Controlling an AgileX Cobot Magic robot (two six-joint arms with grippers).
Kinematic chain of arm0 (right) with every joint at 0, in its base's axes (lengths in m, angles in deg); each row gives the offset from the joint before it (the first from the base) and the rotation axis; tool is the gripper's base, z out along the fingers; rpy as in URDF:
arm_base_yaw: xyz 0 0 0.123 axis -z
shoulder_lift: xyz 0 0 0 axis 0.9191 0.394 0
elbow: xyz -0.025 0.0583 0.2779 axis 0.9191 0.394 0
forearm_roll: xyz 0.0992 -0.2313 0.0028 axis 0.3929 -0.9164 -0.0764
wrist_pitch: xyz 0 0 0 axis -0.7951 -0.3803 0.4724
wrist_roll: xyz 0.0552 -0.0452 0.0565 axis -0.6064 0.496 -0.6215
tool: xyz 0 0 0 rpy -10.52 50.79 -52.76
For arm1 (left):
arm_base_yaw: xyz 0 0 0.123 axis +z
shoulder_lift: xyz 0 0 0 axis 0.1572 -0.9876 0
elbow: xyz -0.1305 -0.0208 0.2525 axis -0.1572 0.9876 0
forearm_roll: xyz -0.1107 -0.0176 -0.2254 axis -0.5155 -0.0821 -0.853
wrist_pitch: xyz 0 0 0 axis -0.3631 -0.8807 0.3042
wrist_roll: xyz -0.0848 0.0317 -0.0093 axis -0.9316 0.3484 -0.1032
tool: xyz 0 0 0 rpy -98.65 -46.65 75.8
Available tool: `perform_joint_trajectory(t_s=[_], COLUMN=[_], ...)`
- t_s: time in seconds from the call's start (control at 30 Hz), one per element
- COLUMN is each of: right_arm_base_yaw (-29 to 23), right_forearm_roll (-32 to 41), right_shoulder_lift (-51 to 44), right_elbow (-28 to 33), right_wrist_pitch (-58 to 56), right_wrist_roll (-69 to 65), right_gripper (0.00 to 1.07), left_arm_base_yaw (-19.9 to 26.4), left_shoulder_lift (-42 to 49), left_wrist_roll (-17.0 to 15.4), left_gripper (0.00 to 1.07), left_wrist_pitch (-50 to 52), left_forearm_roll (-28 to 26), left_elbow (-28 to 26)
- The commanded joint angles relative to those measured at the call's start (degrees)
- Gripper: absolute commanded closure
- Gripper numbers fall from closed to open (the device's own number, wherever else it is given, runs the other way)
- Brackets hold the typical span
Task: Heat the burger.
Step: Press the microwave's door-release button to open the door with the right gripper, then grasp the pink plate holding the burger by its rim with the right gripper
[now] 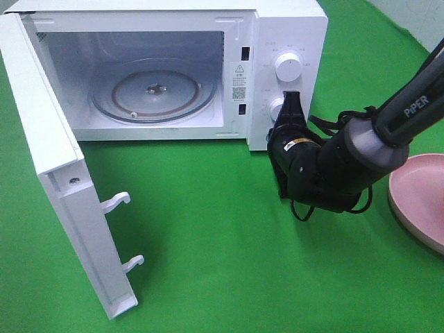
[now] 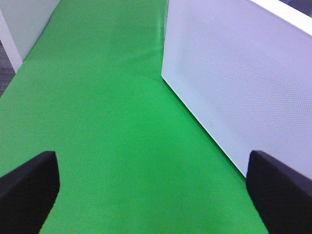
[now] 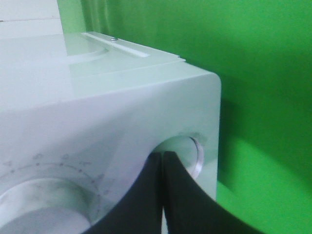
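Overhead cam first: the microwave [image 1: 277, 28] sits on the green desk [image 1: 208, 236] with its door [image 1: 62, 173] swung wide, and the glass turntable [image 1: 152, 90] is bare. No burger in any of the shots. The bit of pink plate [image 1: 416, 201] poking in at the edge looks empty too, so I honestly can't say where it is. The right tool [image 1: 291, 103] points at the lower knob [image 1: 276, 109], right up close, below the upper knob [image 1: 287, 66]. The only text I can read is "PiPER" [image 1: 416, 105] on that arm. The warning sticker [image 1: 239, 82] inside the frame and the dial markings are too tiny.

Left wrist cam: the left tool [image 2: 153, 190] is released, fingertips [image 2: 29, 185] spread wide over bare cloth with nothing between them. The door's dotted outer face is near.

Right wrist cam: the right tool [image 3: 162, 195] is clenched, tips pressed together right at the lower knob [image 3: 187, 151], gripping nothing I can see.

My guess on the burger: light, squishy, layers that slide, and the bun may be slick. I'd pinch gently across the bun's sides, or just carry it on a plate.
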Motion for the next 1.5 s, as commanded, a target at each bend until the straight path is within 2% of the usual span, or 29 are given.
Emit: perform_joint_trajectory(t_s=[0.03,0.6,0.67,0.83,0.87,1.27,1.5], right_arm_base_yaw=[0.17,0.17,0.17,0.17,0.17,0.34,0.34], right_forearm_roll=[-4.70,-13.52,-14.09,-14.09,-14.09,-15.76,-18.79], right_shoulder_lift=[-3.72,-12.89,-16.56,-19.02,-20.97,-30.94,-33.92], right_elbow=[2.01,11.52,13.64,14.73,15.01,14.95,14.95], right_wrist_pitch=[0.57,-10.94,-16.10,-20.28,-23.55,-42.80,-51.68], right_wrist_roll=[-0.06,1.03,5.33,9.63,14.15,40.57,47.27], right_gripper=[1.07,1.07,1.07,1.07,1.07,1.05,1.04], left_arm_base_yaw=[-0.23,-0.23,-0.23,-0.23,-0.23,-0.23,-0.23], left_shoulder_lift=[1.15,1.15,1.15,1.15,1.15,1.15,1.15], left_wrist_roll=[-0.11,-0.11,-0.11,-0.11,-0.11,-0.11,-0.11], left_gripper=[0.10,0.10,0.10,0.10,0.10,0.10,0.10], left_wrist_pitch=[0.57,0.57,0.57,0.57,0.57,0.57,0.57], left_forearm_roll=[0.00,0.00,0.00,0.00,0.00,0.00,0.00], left_elbow=[0.11,0.11,0.11,0.11,0.11,0.11,0.11])
